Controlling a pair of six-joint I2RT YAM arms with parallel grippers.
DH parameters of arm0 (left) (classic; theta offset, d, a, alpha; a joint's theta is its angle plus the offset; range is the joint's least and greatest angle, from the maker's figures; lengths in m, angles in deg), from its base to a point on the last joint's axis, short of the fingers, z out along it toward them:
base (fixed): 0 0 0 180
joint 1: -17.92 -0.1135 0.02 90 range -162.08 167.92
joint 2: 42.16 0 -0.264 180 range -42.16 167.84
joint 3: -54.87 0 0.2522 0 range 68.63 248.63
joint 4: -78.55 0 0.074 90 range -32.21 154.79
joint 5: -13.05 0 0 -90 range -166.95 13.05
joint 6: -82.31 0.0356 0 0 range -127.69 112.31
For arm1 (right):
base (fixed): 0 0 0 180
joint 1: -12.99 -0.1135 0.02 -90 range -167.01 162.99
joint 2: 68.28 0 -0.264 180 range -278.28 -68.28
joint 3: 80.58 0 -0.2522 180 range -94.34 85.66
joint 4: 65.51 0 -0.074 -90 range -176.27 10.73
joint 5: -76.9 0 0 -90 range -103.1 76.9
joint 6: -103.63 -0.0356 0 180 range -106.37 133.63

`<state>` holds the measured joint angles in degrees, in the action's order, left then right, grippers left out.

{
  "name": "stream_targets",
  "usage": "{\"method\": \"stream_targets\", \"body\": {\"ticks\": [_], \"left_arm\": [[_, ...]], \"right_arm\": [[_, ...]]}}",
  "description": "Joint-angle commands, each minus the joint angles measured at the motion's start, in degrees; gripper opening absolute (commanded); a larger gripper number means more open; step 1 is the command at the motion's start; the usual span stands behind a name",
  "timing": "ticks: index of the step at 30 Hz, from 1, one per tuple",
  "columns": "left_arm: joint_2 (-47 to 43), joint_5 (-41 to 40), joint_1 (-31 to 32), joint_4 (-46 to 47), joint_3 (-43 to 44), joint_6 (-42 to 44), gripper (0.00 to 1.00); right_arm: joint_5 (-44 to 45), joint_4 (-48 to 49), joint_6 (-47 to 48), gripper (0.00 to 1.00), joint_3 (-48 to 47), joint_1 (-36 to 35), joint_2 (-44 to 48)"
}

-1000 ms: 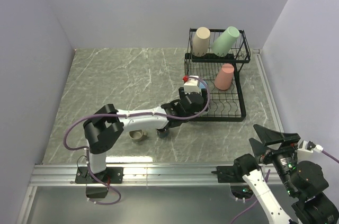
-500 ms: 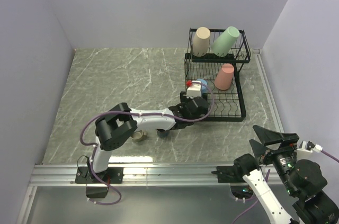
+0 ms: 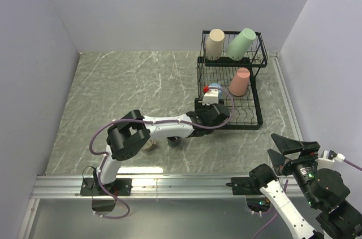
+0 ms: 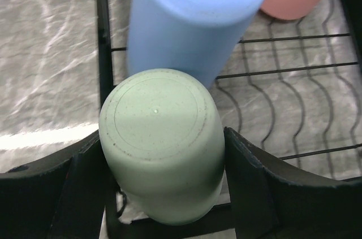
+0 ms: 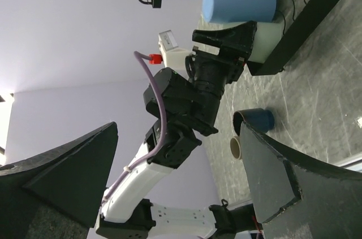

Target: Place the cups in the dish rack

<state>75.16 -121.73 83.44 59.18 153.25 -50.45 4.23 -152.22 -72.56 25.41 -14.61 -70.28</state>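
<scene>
Grey marble tabletop [image 3: 124, 92] boxed in by lavender walls [image 3: 141, 7], with the dish rack [image 3: 243, 126] shoved into the far right corner. That leaves barely any room behind it or on its right, but there's loads of bare marble to its left.

The left gripper [image 3: 212, 116] is reaching over the rack's front-left corner and is clamped on a pale green cup [image 4: 161, 143]. Both fingers [image 4: 257, 188] press its sides, and its base faces the wrist camera. That cup sits right over the front rail, just inside the left edge bar. The blue cup [image 4: 192, 18] is just behind it, and I can't tell if they touch.

Further back on the lower tier is the pink cup [image 3: 240, 81], with open wire in front of it and to the right of the blue one. Up top are the beige cup [image 3: 214, 43] and another green cup [image 3: 240, 43].

The olive-tan mug [image 3: 148, 146] and navy mug [image 5: 258, 119] are on the marble near the front, tucked by the left arm.

The right gripper [image 3: 289, 151] hangs back at the near right edge, jaws spread wide with nothing in them.
</scene>
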Motion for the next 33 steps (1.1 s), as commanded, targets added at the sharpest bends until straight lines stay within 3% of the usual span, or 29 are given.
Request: {"method": "stream_targets", "body": {"ticks": [1, 3, 4, 6, 7, 12, 16, 26, 33], "left_arm": [[-0.1, -3.3, 1.2, -6.6, 1.1, -2.6, 0.32], [-1.5, -2.8, 1.1, -5.6, -1.1, -2.4, 0.42], [-1.9, -2.7, 1.2, -5.4, -1.9, -2.6, 0.55], [-2.8, -2.8, 1.4, -5.4, -3.2, -3.0, 0.63], [-3.0, -2.9, 1.5, -5.5, -3.5, -3.1, 0.72], [-3.8, -3.7, 2.3, -7.6, -3.5, -3.9, 0.82], [-4.7, -2.9, 3.1, -9.5, -3.7, -4.8, 0.99], [-12.0, -2.9, 4.9, -15.7, -6.5, -9.5, 0.99], [-24.3, -3.4, 5.9, -26.0, -9.4, -14.2, 0.99]], "right_arm": [[3.1, -1.1, -1.9, 0.95, 1.2, -1.0, 0.8], [3.2, -1.3, -2.5, 0.95, 1.4, -1.3, 1.0], [3.2, -1.5, -2.7, 0.95, 1.7, -1.3, 1.4], [3.2, -1.7, -3.2, 0.94, 2.2, -1.4, 1.6], [3.1, -1.8, -3.4, 0.94, 2.4, -1.6, 1.6], [3.0, -2.8, -3.7, 0.94, 2.7, -1.5, 1.7], [2.7, -2.5, -4.2, 0.93, 3.4, -1.6, 3.8], [2.3, -1.8, -3.2, 0.93, 3.3, -1.6, 3.4], [2.0, 3.0, 0.1, 0.94, 4.4, -1.6, 2.3]]}}
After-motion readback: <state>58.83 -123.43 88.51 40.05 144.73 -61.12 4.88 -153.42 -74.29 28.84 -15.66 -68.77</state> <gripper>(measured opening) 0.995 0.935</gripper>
